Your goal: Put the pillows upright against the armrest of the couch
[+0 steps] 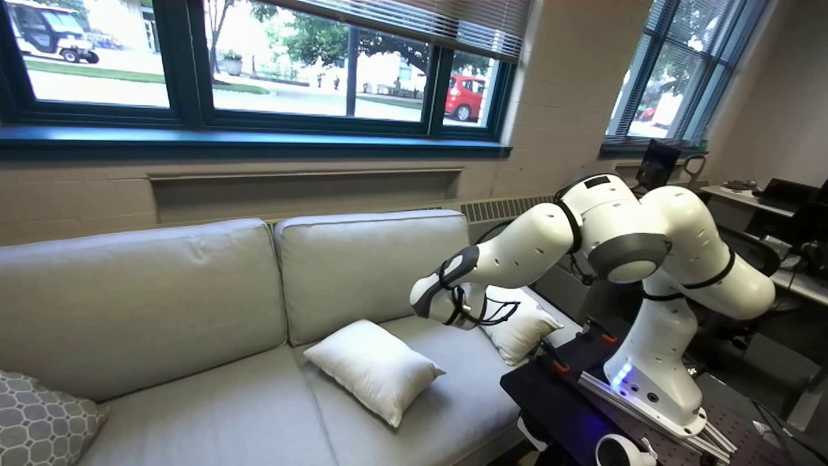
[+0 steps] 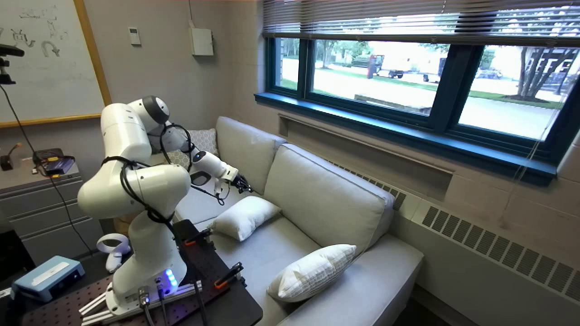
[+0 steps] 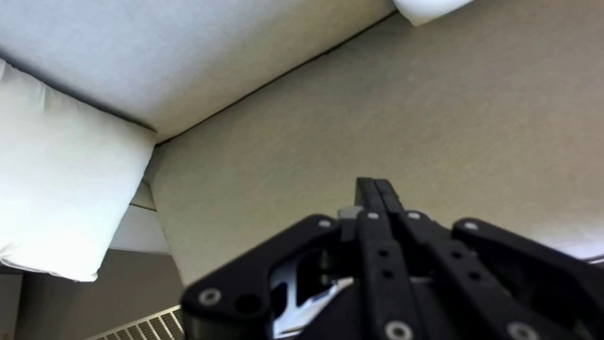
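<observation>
The light beige-grey couch (image 1: 213,408) shows in both exterior views. One cream-white pillow (image 1: 374,369) (image 2: 247,217) lies on its seat, tilted a little. The second white pillow (image 2: 312,271) (image 1: 517,333) stands on edge, leaning towards the armrest (image 2: 362,285), partly covered by my hand in an exterior view. My gripper (image 2: 243,184) hovers above the seat in front of the back cushions, apart from both pillows. In the wrist view the gripper (image 3: 374,181) is shut with nothing between its fingers; a pillow (image 3: 56,179) fills the left side, and a pillow corner (image 3: 432,7) shows at top right.
A grey patterned pillow (image 1: 39,421) sits at the couch's far end. Two back cushions (image 1: 375,265) rise behind the seat, below the windowsill (image 2: 408,136). The dark table (image 2: 222,290) carrying my base, with orange-tipped clamps (image 2: 229,276), borders the couch front.
</observation>
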